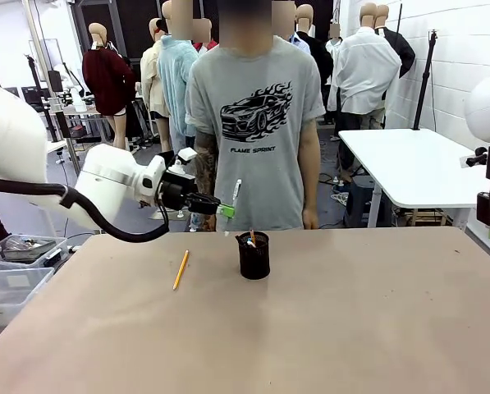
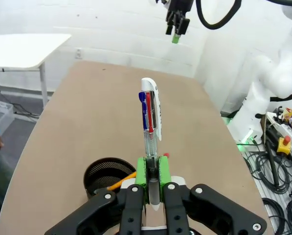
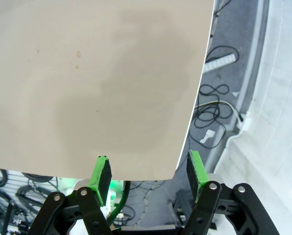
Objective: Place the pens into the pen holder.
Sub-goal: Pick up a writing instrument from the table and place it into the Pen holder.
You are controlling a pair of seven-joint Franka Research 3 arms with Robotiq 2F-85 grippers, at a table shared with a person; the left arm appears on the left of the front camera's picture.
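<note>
My left gripper [image 1: 225,211] is shut on a white pen [image 1: 235,195], which it holds upright in the air just left of and above the black mesh pen holder [image 1: 254,256]. In the left wrist view the pen [image 2: 150,110], white with blue and red sliders, stands between the green pads [image 2: 141,176], with the holder [image 2: 108,174] below it to the left. An orange stick [image 2: 121,182] and a red tip [image 2: 166,155] show at the holder. A yellow pencil [image 1: 180,269] lies on the table left of the holder. My right gripper [image 3: 148,171] hangs open past the table's right edge [image 3: 185,147], holding nothing.
A person in a grey T-shirt [image 1: 253,123] stands at the far side, right behind the holder. Clear plastic bins [image 1: 6,275] sit off the table's left edge. A white table [image 1: 413,164] stands at the back right. Cables [image 3: 212,93] lie on the floor under my right gripper.
</note>
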